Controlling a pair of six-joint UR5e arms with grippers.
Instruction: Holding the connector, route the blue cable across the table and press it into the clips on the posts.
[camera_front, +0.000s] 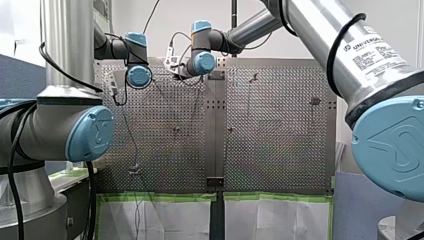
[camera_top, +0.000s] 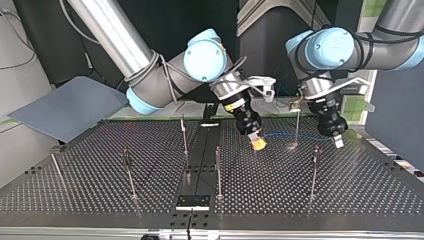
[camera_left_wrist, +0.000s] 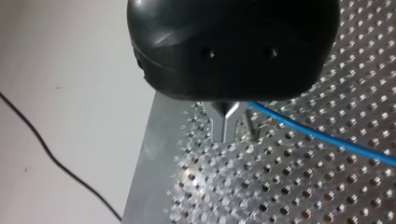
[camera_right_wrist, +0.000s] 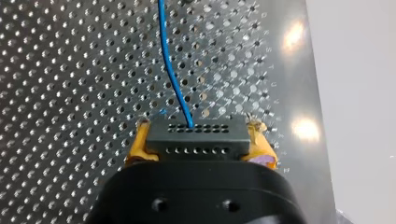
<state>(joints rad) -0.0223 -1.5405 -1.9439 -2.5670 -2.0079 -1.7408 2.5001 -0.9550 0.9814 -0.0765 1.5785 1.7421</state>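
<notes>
The black connector (camera_right_wrist: 196, 137) sits between the yellow pads (camera_right_wrist: 140, 144) of my right gripper (camera_right_wrist: 198, 149), which is shut on it. From the connector the blue cable (camera_right_wrist: 170, 70) runs ahead over the perforated table (camera_right_wrist: 70, 70). In the top view my right gripper (camera_top: 257, 142) hangs low over the table's middle. The cable (camera_top: 287, 134) arcs from there to my left gripper (camera_top: 337, 140). My left gripper (camera_left_wrist: 226, 133) has its metal fingers together near the table's edge. The cable (camera_left_wrist: 322, 135) leaves from the fingers' root.
Thin posts stand on the table: one (camera_top: 297, 127) between the grippers, others (camera_top: 314, 170) (camera_top: 218, 170) nearer the top view's front. A black bracket (camera_top: 192, 201) lies at that front edge. A grey sheet (camera_top: 65, 107) lies off the table at the top view's left.
</notes>
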